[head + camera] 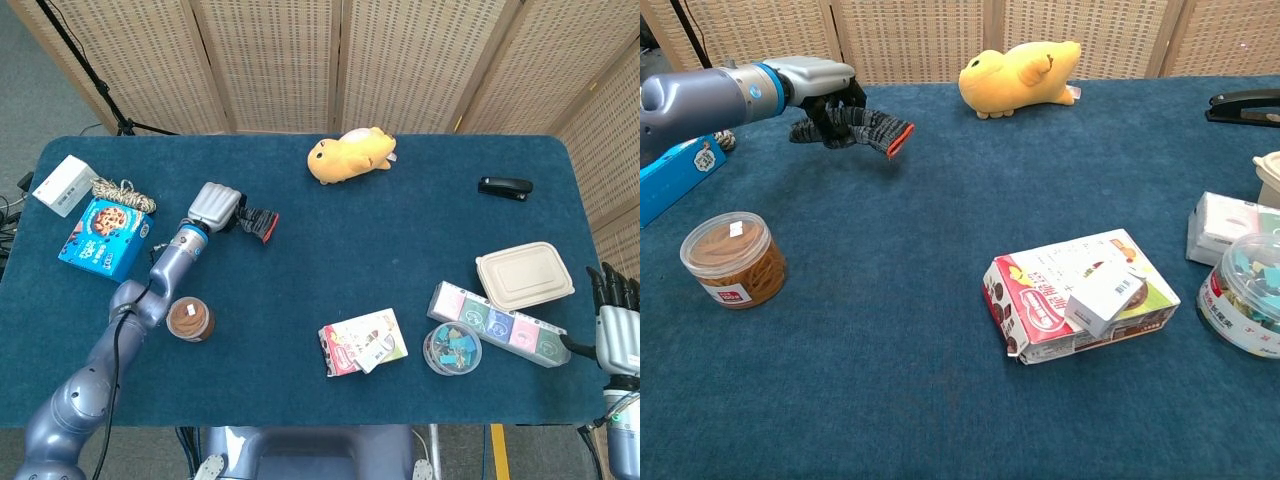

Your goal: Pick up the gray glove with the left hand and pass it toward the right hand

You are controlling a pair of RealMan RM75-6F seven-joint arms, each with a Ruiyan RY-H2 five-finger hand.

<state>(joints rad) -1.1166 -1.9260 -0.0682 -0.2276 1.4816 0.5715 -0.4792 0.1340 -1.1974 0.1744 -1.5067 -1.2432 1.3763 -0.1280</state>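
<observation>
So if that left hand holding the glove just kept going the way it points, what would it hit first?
Probably nothing soon. The left hand grips the gray knit glove with an orange cuff and points right across bare blue tablecloth; the yellow plush toy seems to lie beyond its line.

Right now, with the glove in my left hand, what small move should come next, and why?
Probably carry it toward the robot's right. The left hand grips the gray glove, which looks lifted off the table, orange cuff hanging free. The right hand waits at the far table edge, fingers apart, holding nothing. Keeping height should clear the snack box on the way.
</observation>
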